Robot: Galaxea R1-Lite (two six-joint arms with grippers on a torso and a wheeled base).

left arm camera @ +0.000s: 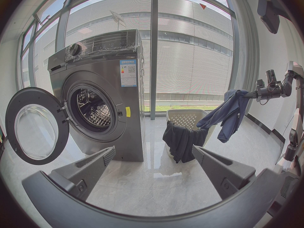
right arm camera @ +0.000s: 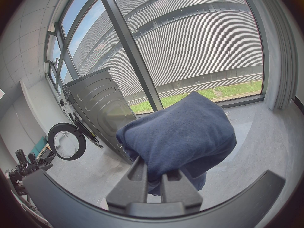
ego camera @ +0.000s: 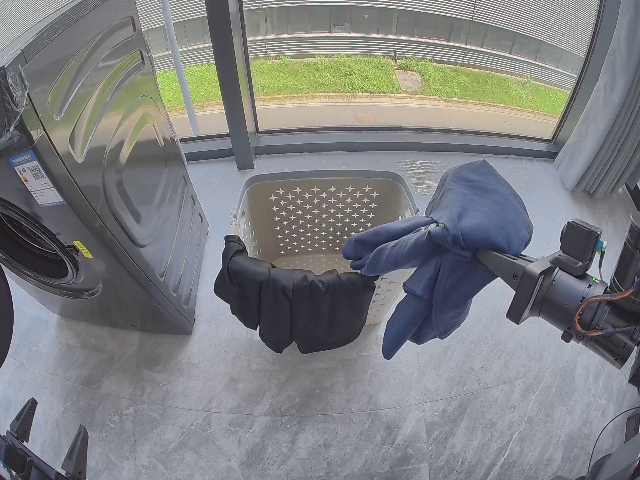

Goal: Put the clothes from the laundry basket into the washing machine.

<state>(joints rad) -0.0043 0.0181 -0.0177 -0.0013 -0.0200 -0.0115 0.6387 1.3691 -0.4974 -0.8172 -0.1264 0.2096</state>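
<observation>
Right gripper (right arm camera: 154,174) pinched tight on the blue shirt (ego camera: 467,235), held up beside the laundry basket (ego camera: 320,181).
Left gripper (left arm camera: 152,148) wide open, holding nothing, held well above the floor. Black garment (ego camera: 300,305) draped over the basket rim. Washing machine (left arm camera: 104,79) door (left arm camera: 36,127) open. Risk: one hanging sleeve reaches toward the rim and could snag or drag the black garment, and loose cloth may catch on the door opening.

Bright daylight floods through the window (ego camera: 400,68), glossing the floor (ego camera: 300,401); wrist views bend strongly at edges.
</observation>
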